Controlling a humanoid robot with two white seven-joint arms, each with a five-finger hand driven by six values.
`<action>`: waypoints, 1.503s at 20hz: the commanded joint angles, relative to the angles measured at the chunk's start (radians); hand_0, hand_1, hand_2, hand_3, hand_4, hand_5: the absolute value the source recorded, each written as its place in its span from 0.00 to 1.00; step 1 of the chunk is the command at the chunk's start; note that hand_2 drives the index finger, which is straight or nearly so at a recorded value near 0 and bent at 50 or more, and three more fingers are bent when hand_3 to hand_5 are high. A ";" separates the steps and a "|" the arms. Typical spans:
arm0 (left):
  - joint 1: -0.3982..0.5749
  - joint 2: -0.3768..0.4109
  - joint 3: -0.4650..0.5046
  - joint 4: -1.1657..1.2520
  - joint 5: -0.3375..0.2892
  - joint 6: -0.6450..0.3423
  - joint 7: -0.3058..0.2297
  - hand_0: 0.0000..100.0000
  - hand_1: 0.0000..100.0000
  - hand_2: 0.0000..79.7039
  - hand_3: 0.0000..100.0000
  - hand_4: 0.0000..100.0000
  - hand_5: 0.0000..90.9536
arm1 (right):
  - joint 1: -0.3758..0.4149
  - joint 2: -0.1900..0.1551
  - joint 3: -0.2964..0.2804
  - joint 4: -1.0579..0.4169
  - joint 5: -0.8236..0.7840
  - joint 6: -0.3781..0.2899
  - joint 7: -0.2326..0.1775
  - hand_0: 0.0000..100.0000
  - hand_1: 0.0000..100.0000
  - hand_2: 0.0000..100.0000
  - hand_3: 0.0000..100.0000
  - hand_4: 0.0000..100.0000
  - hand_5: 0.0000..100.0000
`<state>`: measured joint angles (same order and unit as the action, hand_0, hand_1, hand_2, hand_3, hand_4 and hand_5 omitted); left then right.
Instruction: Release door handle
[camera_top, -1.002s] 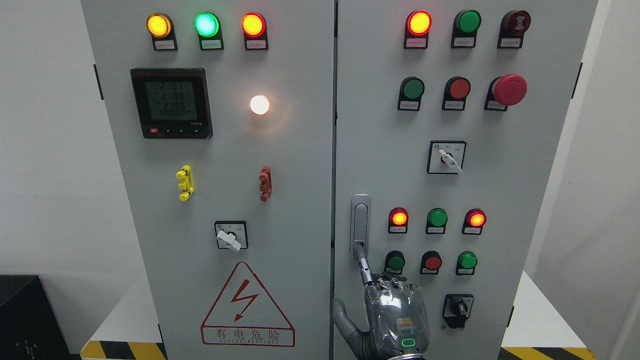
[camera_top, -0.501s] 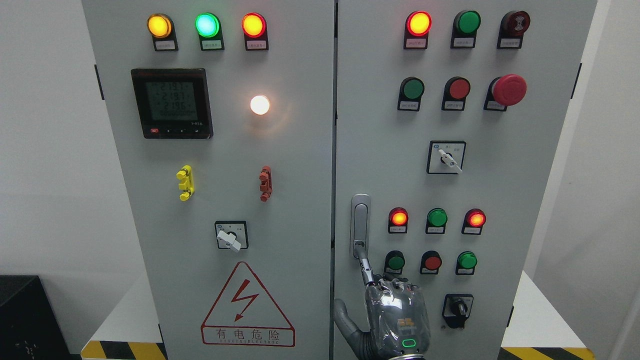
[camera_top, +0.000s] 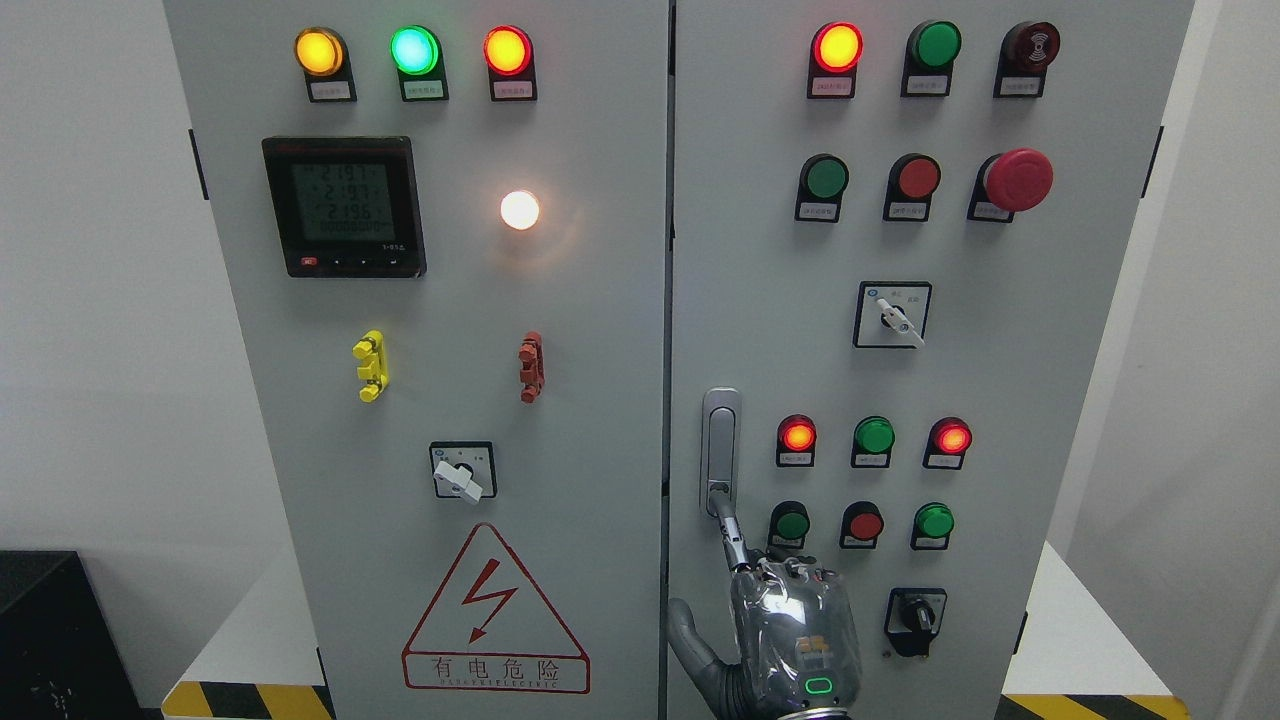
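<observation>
Right hand (camera_top: 790, 640) comes up from the bottom edge right of centre, back of hand to the camera. One finger (camera_top: 730, 530) is extended, tip touching the lower end of the door handle (camera_top: 720, 440); the other fingers are curled, nothing grasped. The handle is silver, upright, and lies flat near the left edge of the right cabinet door (camera_top: 1050, 380). Just right of it: red, green, red lamps (camera_top: 874, 436). Below them, a row of pushbuttons (camera_top: 864, 523).

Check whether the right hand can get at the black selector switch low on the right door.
Probably yes: the black selector switch sits just right of the right hand on the same door, with nothing between them.
</observation>
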<state>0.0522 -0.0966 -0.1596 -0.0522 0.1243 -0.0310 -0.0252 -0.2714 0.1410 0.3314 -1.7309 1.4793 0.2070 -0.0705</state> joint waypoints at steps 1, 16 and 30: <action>0.000 0.000 0.000 0.000 0.000 0.002 -0.001 0.00 0.00 0.06 0.10 0.00 0.00 | 0.003 0.000 0.001 0.024 -0.001 0.000 0.001 0.40 0.26 0.00 0.80 0.74 0.72; 0.000 0.000 0.000 0.000 0.000 0.003 -0.001 0.00 0.00 0.06 0.10 0.00 0.00 | 0.015 -0.001 0.000 0.030 -0.001 0.000 0.003 0.40 0.26 0.00 0.80 0.75 0.72; 0.000 0.000 0.000 0.000 0.000 0.002 -0.001 0.00 0.00 0.06 0.10 0.00 0.00 | 0.015 -0.001 0.001 0.027 -0.002 0.006 0.023 0.39 0.26 0.00 0.81 0.75 0.73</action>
<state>0.0522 -0.0966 -0.1595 -0.0521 0.1243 -0.0284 -0.0253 -0.2562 0.1400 0.3320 -1.7178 1.4781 0.2108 -0.0495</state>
